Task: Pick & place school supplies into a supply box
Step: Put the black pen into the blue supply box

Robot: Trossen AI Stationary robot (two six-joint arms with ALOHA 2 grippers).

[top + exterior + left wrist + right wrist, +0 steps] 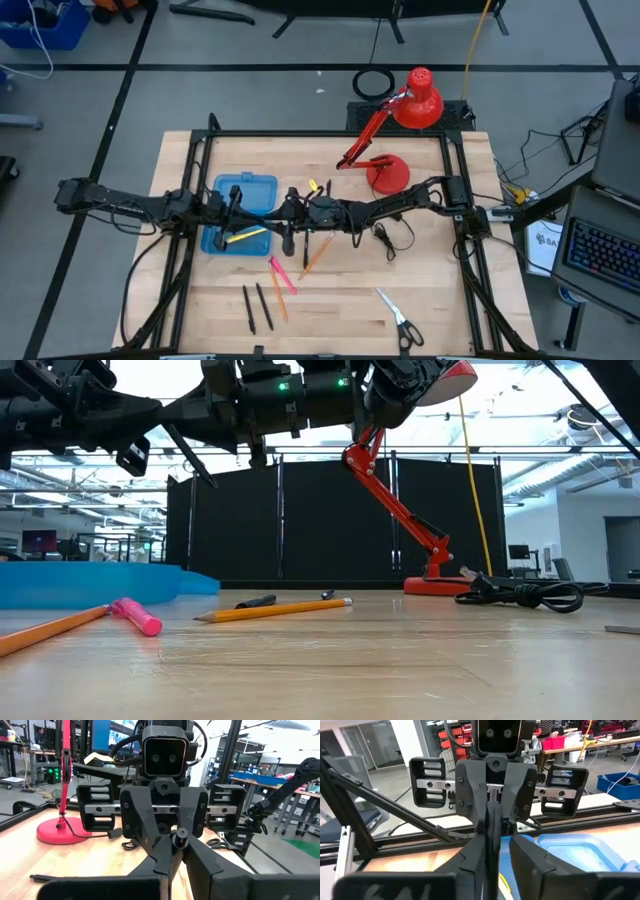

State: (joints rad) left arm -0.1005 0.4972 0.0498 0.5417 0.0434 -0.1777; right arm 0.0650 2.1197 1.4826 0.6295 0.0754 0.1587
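Handling note: black pen (pixel 179 836) is thin, stiff, light, with a smooth round barrel, so likely to roll or slip in a loose pinch. Best hold is judged mid-barrel, pads square across it; an end grip would let it swing.

- Position: pen is off the table, in the air over mid-table, just at 3 o'clock of the supply box (pixel 232 186). It bridges the two grippers, which meet nose to nose.
- Left gripper (pixel 492 822): fingers pinched nearly together on the pen. This looks like the grip carrying it.
- Right gripper (pixel 175 840): fingers slightly parted. The right wrist view shows a sliver of gap beside the barrel, so it reads as no firm hold. Whether one pad touches the pen, cannot tell.
- Supply box: open, at 9 o'clock on the table, translucent blue. A yellow marker (pixel 246 236) lies in its near half.
- On the wood at 6 o'clock of the grippers: orange pencil (pixel 315 254), pink marker (pixel 281 275).
- Nearer the front edge, around 7 o'clock: two black pens (pixel 257 307).
- Scissors (pixel 400 318) at 5 o'clock, well apart from the rest.
- Non-task: red desk lamp (pixel 388 174) at 1 o'clock, with a black cable (pixel 385 237) near its base.

Judgement: pen needs little force. The risk is it tilting or dropping while only one side grips.
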